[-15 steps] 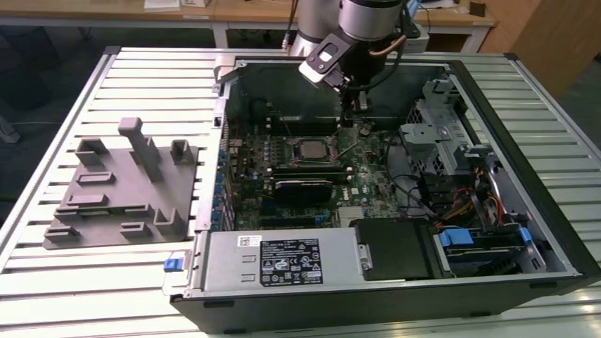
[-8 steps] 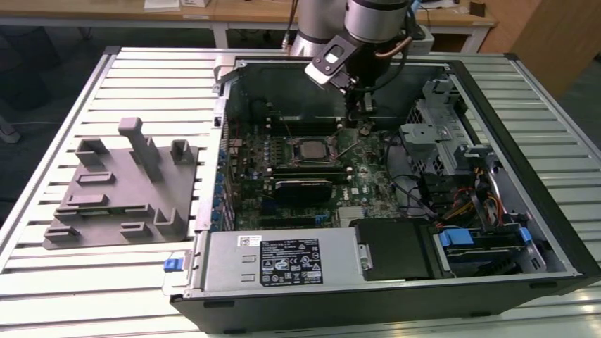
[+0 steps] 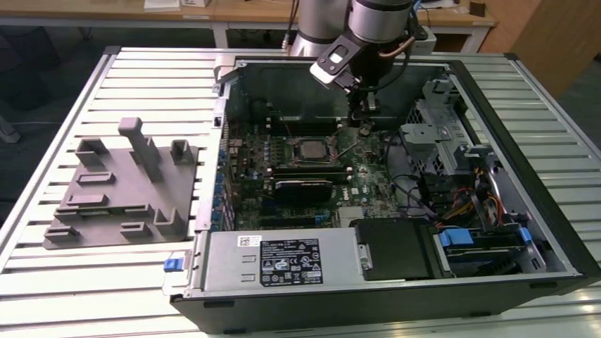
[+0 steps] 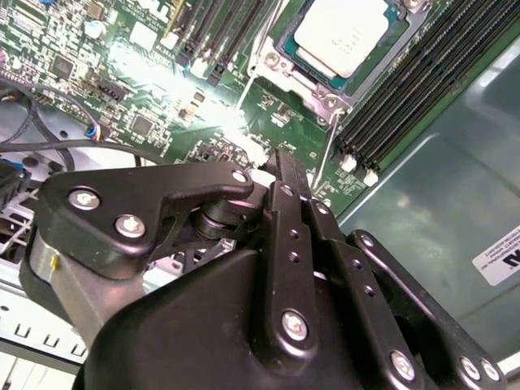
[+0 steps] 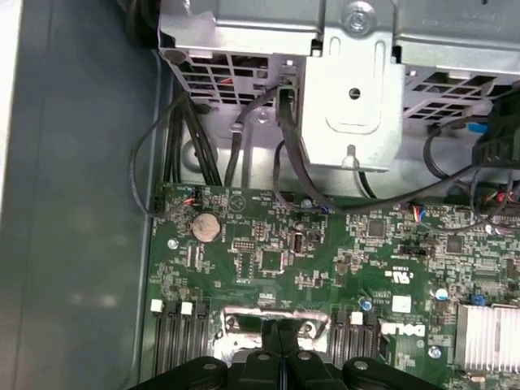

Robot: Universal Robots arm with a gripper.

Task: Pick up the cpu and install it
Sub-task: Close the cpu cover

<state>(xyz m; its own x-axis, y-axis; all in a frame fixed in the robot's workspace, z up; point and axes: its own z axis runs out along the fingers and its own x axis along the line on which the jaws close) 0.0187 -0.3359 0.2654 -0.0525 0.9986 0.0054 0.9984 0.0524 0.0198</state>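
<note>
Now my gripper [image 3: 364,121] hangs in the upper middle of the exterior view, inside the open computer case [image 3: 526,148]. Its black fingers [image 4: 280,211] are pressed together, with nothing that I can see between them. The cpu [image 4: 344,32] lies in the socket [image 4: 323,96] on the motherboard [image 5: 268,260], near the centre of the exterior view and a little toward that view's left of my fingertips. I judge it placed, though I cannot tell whether it is clamped down.

A thin bright wire lever [image 4: 329,138] runs from the socket's corner toward my fingertips, and I judge the risk to lie there. A slip off that springy rod could drive my hard fingers into the green board and scrape its small parts. It could also knock the long dark memory slots [image 4: 422,73] alongside.

The chip's top is flat, pale, matte silver with a lighter rim. The socket frame is dull steel, and the case walls are smooth grey-green sheet metal.
</note>
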